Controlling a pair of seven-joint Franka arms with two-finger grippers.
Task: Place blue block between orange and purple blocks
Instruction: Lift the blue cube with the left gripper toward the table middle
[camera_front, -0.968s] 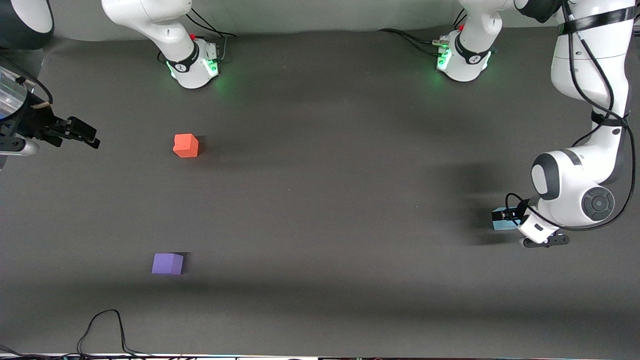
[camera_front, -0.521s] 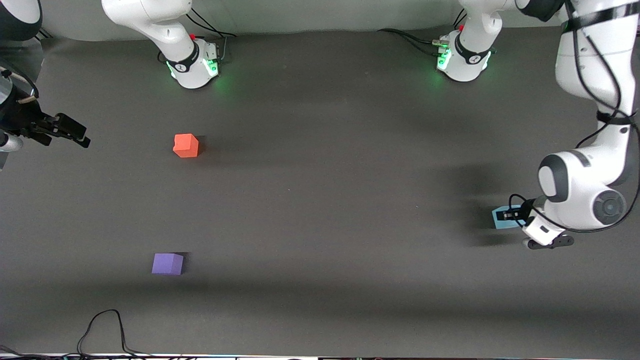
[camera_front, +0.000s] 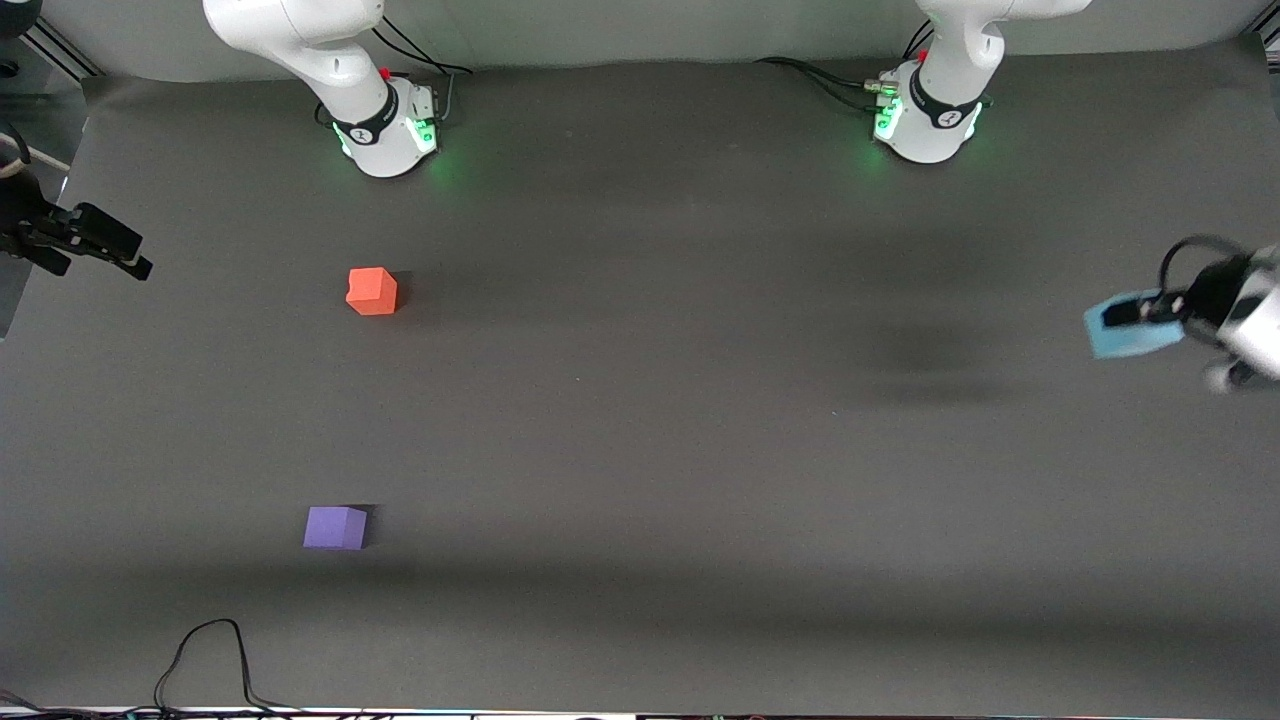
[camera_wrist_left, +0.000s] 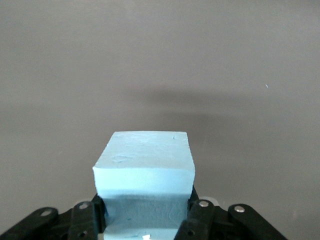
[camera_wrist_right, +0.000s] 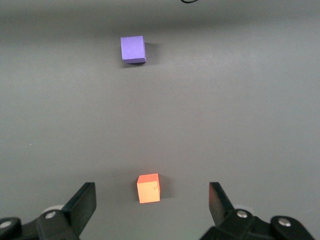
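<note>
Blue block (camera_front: 1128, 332) lifted in left gripper (camera_front: 1150, 312)
Clamped above table's (camera_front: 640, 420) left-arm edge; right gripper (camera_front: 110, 250) waited, jaws wide.

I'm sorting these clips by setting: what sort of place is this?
Likely a robotics lab bench: two arms bolted to a dark-covered table, cables trailing, and only foam cubes on it, an orange block and a purple block.

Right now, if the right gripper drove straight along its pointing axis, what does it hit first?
Unclear whether the block or bare table: the orange block sits between the open fingers of the right gripper in the right wrist view only because of the camera's angle, and where the gripper's path would come down is unclear; it may meet bare table first.
</note>
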